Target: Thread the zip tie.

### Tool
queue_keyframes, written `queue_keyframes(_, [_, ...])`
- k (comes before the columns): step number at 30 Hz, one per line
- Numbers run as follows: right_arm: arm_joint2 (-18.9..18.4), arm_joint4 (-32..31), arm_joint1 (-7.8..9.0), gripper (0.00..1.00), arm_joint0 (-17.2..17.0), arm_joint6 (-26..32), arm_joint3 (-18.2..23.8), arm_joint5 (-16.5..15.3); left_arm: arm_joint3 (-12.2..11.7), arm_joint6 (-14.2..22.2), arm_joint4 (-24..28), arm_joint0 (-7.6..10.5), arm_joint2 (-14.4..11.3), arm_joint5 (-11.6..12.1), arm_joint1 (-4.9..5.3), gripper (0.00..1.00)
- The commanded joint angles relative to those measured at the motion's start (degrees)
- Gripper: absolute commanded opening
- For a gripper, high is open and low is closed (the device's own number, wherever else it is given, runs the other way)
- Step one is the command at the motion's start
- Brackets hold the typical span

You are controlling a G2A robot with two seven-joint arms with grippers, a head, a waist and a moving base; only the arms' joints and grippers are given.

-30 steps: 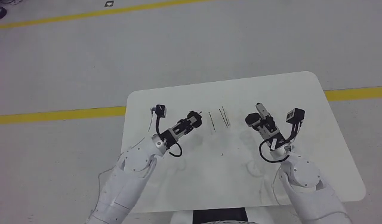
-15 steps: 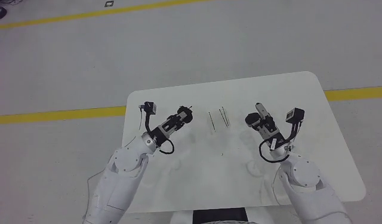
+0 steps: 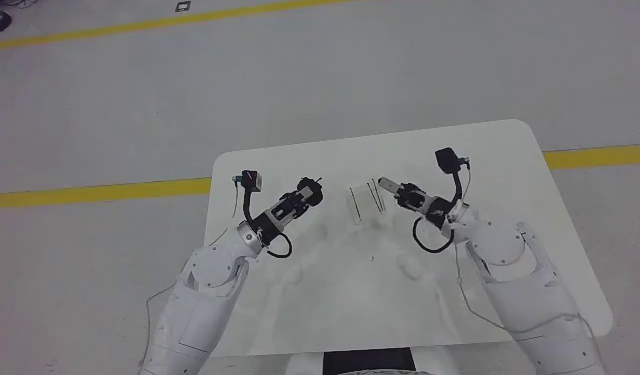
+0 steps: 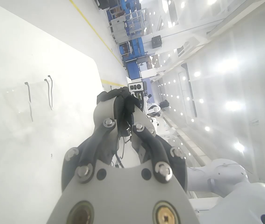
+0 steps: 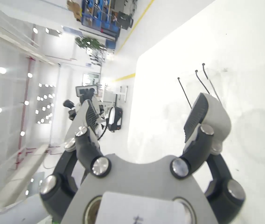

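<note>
Three thin black zip ties lie flat on the white table [image 3: 500, 155]: one zip tie [image 3: 353, 203] alone, and a pair of zip ties [image 3: 376, 193] close together just right of it. The same ties appear as the single zip tie [image 4: 29, 99] and the pair [image 4: 50, 92] in the left wrist view. My right gripper [image 3: 386, 188] is open just right of the pair. In the right wrist view, the right gripper [image 5: 144, 110] has one finger [image 5: 205, 113] covering the pair's near ends [image 5: 203, 80]. My left gripper [image 3: 311, 189] hangs left of the ties, shut, with a thin dark tie end poking out past its fingertips.
The table's far edge is close behind the ties. Bare tabletop stretches toward the front and to the right. Yellow floor lines [image 3: 100, 190] run beyond the table.
The left gripper drew back to the left, away from the ties, then held still. The right arm swung left across the table, bringing its gripper up to the pair of ties.
</note>
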State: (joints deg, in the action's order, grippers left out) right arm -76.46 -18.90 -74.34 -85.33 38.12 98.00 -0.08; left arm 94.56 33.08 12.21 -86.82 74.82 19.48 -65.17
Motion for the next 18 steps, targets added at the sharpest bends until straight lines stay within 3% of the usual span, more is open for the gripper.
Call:
queue_keyframes(1, [0.12, -0.96, 0.05, 1.00, 0.17, 0.00, 0.12, -0.05, 0.00, 0.00, 0.00, 0.00, 0.00, 0.00, 0.00, 0.00])
queue_keyframes(9, [0.12, -0.96, 0.05, 1.00, 0.17, 0.00, 0.12, -0.05, 0.00, 0.00, 0.00, 0.00, 0.00, 0.00, 0.00, 0.00])
queue_keyframes(11, [1.06, -4.79, 0.26, 1.00, 0.83, 0.75, 0.70, -0.29, 0.00, 0.00, 0.00, 0.00, 0.00, 0.00, 0.00, 0.00])
queue_keyframes(18, [6.59, -18.14, 0.62, 1.00, 9.85, 8.83, -0.58, 1.56, 0.00, 0.00, 0.00, 0.00, 0.00, 0.00, 0.00, 0.00])
